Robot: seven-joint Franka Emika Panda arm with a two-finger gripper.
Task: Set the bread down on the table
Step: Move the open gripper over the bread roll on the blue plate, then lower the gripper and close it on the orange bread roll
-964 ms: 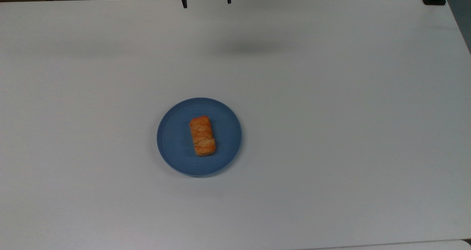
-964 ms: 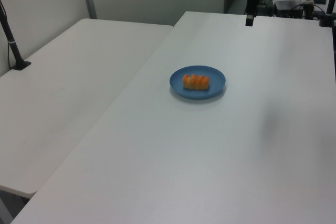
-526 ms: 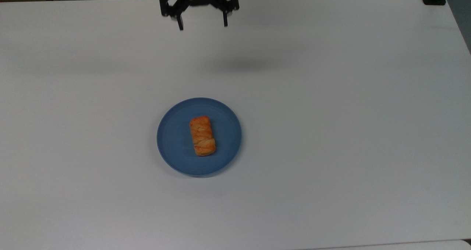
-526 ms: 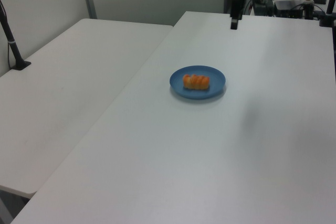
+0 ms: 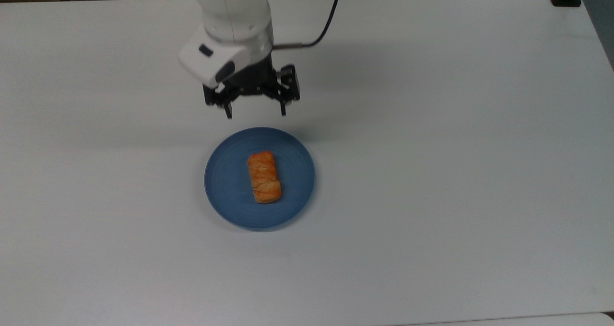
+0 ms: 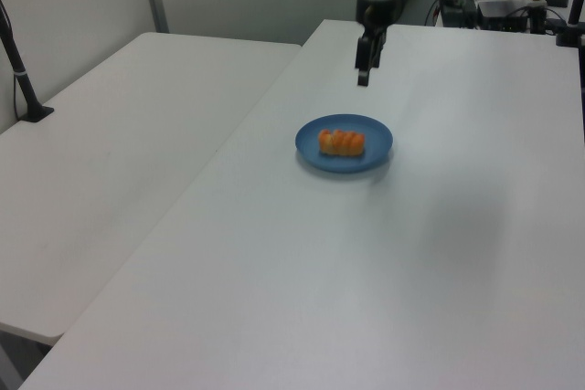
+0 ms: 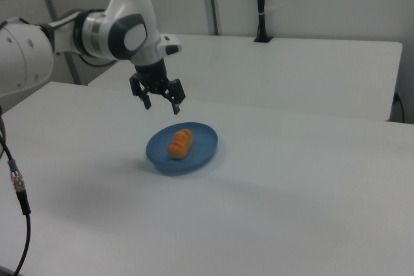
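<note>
Golden-orange bread (image 5: 264, 177) sits on the blue plate (image 5: 225, 182), not yet on the table (image 5: 455, 148); gripper (image 5: 254, 111) empty and spread wide.

Top view: your gripper hovers just past the plate's far rim, fingers well apart, nothing between them; the bread lies lengthwise near the plate's middle. Left view: the gripper (image 6: 364, 78) hangs above and behind the plate (image 6: 375, 134), clear of the bread (image 6: 341, 142). Right view: the open claw (image 7: 162, 105) is above the plate (image 7: 204, 137), to the right view's left of the bread (image 7: 180, 143). Risks, as judged: descend off-centre and a finger may strike the plate rim and shift it; the glazed top may slip from a shallow pinch; a hard squeeze may crush the roll.
</note>
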